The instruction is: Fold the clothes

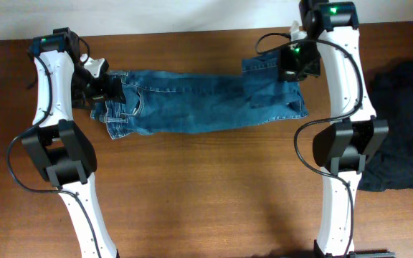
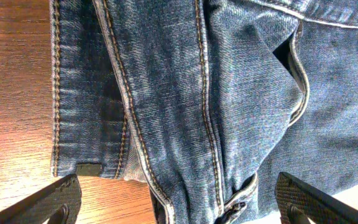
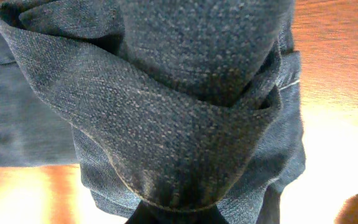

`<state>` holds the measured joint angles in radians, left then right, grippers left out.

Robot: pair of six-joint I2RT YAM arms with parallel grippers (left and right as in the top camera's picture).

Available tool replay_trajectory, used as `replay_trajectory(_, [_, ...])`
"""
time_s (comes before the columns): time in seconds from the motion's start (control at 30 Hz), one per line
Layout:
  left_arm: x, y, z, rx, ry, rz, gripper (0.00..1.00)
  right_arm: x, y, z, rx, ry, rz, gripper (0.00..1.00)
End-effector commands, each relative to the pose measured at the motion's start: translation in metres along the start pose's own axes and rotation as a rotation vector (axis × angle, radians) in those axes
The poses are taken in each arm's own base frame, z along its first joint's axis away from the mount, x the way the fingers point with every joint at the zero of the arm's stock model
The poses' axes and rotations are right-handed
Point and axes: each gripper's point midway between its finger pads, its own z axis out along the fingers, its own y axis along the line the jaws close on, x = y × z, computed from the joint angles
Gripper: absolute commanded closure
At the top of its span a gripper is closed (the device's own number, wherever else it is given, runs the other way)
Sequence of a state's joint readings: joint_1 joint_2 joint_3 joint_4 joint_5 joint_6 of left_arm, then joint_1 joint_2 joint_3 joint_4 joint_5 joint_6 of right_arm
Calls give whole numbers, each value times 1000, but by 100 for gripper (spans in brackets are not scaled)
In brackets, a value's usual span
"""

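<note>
Readable text: none is found in any view.
Jeans (image 1: 192,111): no brand, size or number can be read on the denim.
Dark tab (image 2: 89,168): seen on the hem just ahead of the left pincer (image 2: 179,202), close to one finger; no writing can be made out.

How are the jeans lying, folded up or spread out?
Mostly spread: the jeans stretch full-length from left gripper to right gripper, where the leg end is bunched.
</note>
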<state>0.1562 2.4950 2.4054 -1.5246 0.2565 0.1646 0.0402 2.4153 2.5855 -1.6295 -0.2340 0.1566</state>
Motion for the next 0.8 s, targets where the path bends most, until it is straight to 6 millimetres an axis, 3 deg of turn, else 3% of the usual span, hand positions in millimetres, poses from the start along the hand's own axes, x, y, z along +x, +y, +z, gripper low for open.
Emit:
replay_trajectory(0.0, [0,-2,-1,0,-3,17,1,5,43,-8,-84,-23,-78,96])
replay_trajectory(0.37, [2,-2,-1,2,5,15,1,12,74,37,-80,40,-131,96])
replay_trajectory(0.43, [2,-2,-1,1,5,15,1,12,76,43,-81,41,-137,91])
replay_trajectory(0.57, [2,-2,-1,1,5,15,1,12,78,59,-80,51,-139,56])
replay_trajectory(0.77, [2,-2,-1,1,5,15,1,11,74,64,-58,48,-140,55])
